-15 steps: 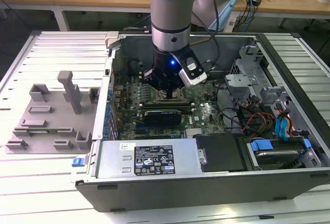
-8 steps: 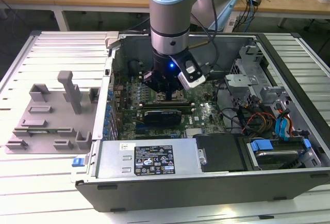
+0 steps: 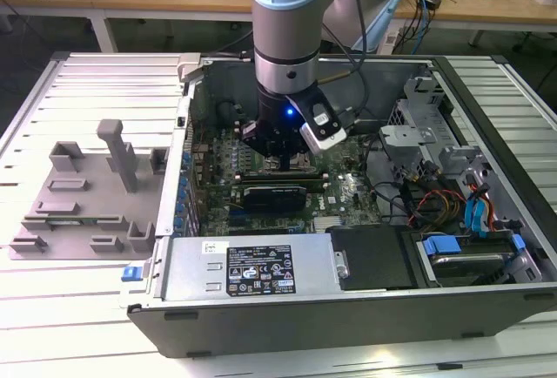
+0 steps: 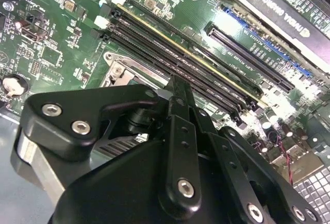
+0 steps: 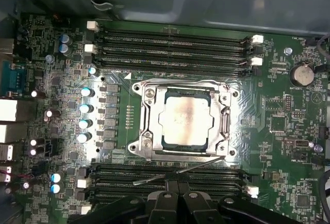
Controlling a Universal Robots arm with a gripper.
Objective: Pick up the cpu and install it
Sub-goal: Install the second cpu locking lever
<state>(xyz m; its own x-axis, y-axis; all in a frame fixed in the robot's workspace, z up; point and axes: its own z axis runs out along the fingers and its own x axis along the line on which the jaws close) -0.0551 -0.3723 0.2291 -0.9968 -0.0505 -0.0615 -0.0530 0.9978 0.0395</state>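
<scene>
In the first wrist view the cpu (image 5: 185, 119), a flat square chip with a shiny silver top, lies flat in the motherboard socket, ringed by the metal socket frame (image 5: 146, 131). My gripper (image 5: 178, 184) hovers just off the socket's edge, over the memory slots (image 5: 170, 180), fingers pressed together and holding nothing. A thin metal socket lever (image 5: 175, 174) sticks out between the gripper and the socket. In the exterior view the gripper (image 3: 283, 158) reaches down into the open computer case over the green motherboard (image 3: 348, 191). In the second wrist view the gripper's black linkages (image 4: 178, 131) cover the socket.
The case walls (image 3: 348, 313) surround the board. A graphics card (image 3: 274, 195) lies close to the gripper, and drive bays with blue cables (image 3: 474, 221) sit at the exterior view's right. A grey fixture plate with blocks (image 3: 87, 191) rests on the table at the exterior view's left.
</scene>
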